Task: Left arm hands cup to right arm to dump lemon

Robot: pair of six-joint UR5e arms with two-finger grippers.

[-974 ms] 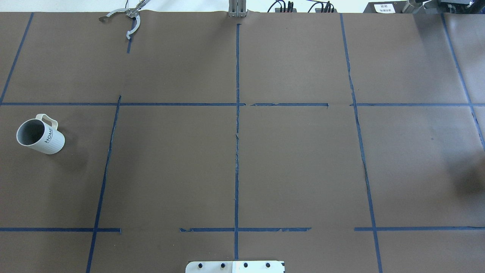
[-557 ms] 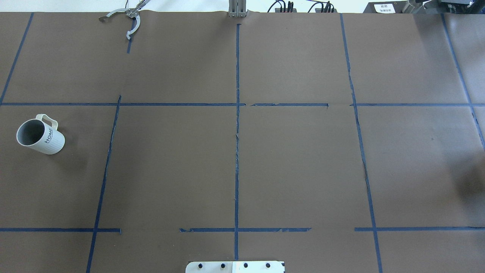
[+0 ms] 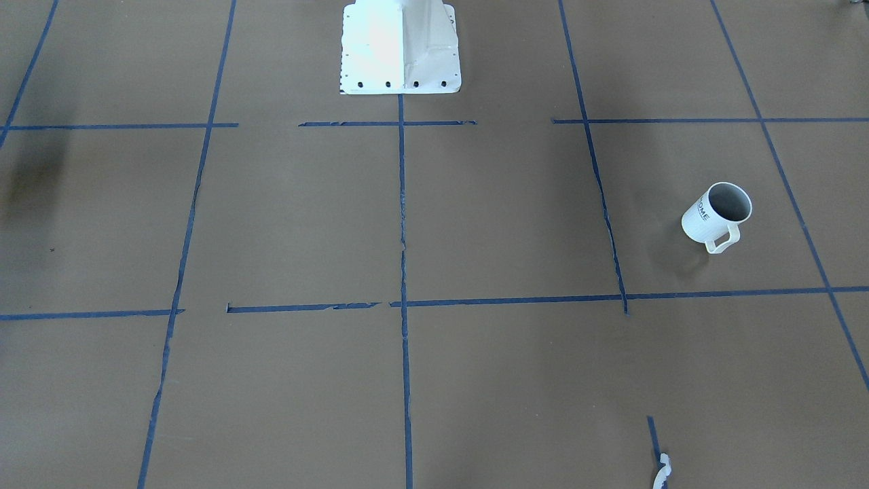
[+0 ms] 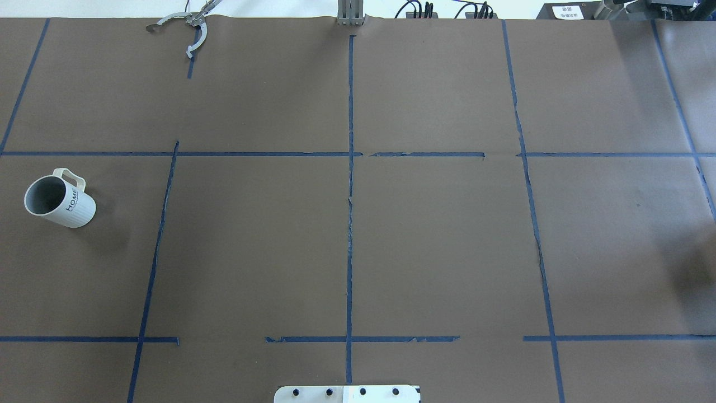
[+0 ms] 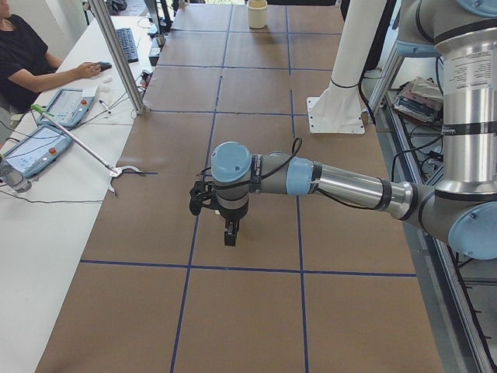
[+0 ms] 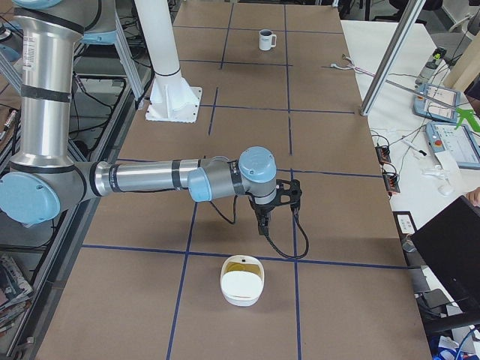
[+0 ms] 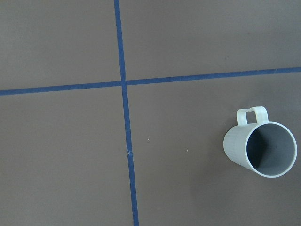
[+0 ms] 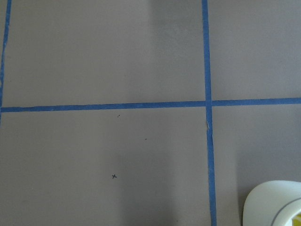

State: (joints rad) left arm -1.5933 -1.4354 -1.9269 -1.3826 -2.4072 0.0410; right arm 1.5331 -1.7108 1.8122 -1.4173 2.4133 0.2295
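**Cup stands free toward the left end, both grippers above the table**

The cup (image 4: 59, 201) stands upright on the brown table (image 4: 447, 240) toward its left end, about midway between the robot's edge and the far edge. Its handle points to the far edge, and its grey inside shows nothing in it. The left wrist view looks straight down on the cup (image 7: 261, 148), which sits low and to the right in that view, with no fingers around it. The left gripper (image 5: 230, 235) points down above the table; whether its fingers are spread or closed cannot be told. The side view it appears in does not show the cup.

Toward the right end, the right gripper (image 6: 262, 225) also points down above the table, well apart from the cup (image 6: 265, 40). Its finger state cannot be told either. A white container (image 6: 241, 279) lies just beyond it toward the right edge, with yellow showing inside.
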